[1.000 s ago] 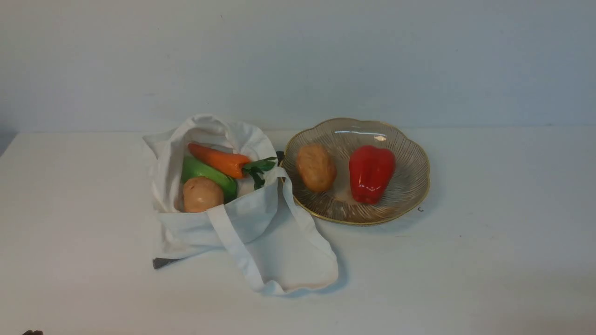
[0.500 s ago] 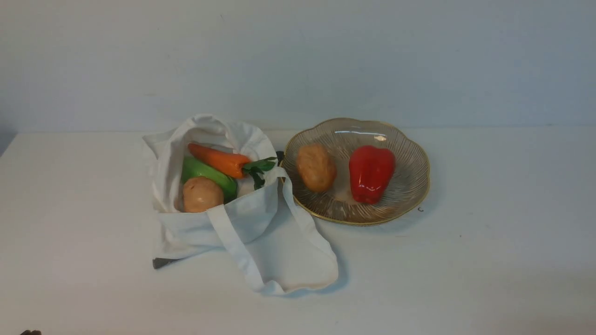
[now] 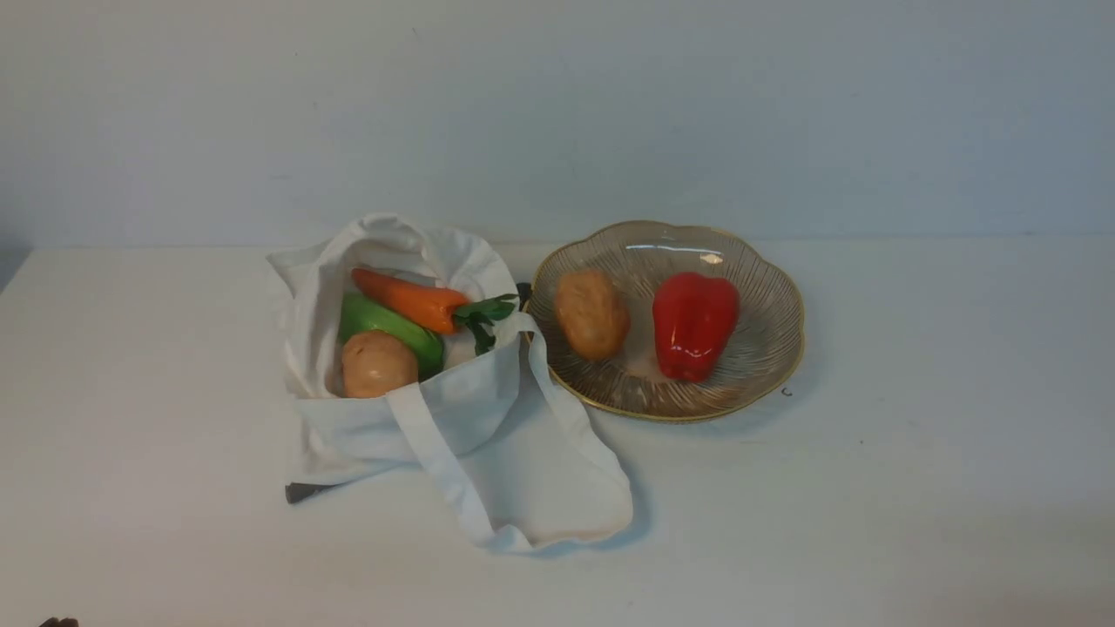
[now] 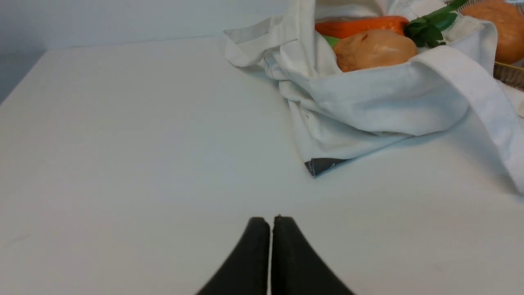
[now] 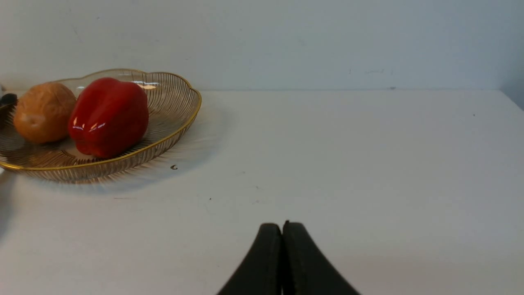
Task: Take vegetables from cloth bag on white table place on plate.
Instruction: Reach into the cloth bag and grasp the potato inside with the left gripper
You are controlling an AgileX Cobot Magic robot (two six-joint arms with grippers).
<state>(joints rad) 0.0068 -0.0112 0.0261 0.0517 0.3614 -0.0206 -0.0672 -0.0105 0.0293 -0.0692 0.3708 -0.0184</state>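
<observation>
Two vegetables, a potato [image 3: 591,313] and the red pepper [image 3: 694,324], lie on the plate [image 3: 771,370]. Three (carrot [image 3: 408,299], green piece [image 3: 392,324], second potato [image 3: 376,364]) sit in the cloth bag [image 3: 488,409] on the tabletop [image 3: 915,488]. Nothing has shifted in the last second. The left hand [image 4: 270,223] and right hand [image 5: 282,229] stay clenched and empty, so this is probably a pause. The green piece is mostly hidden.

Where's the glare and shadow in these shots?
Front view: glare streak on the plate's far wall, highlights on the red pepper, shadow by the cloth bag's strap. Right wrist view: plate casts a faint shadow on the white table. Left wrist view: shadow under the bag.
</observation>
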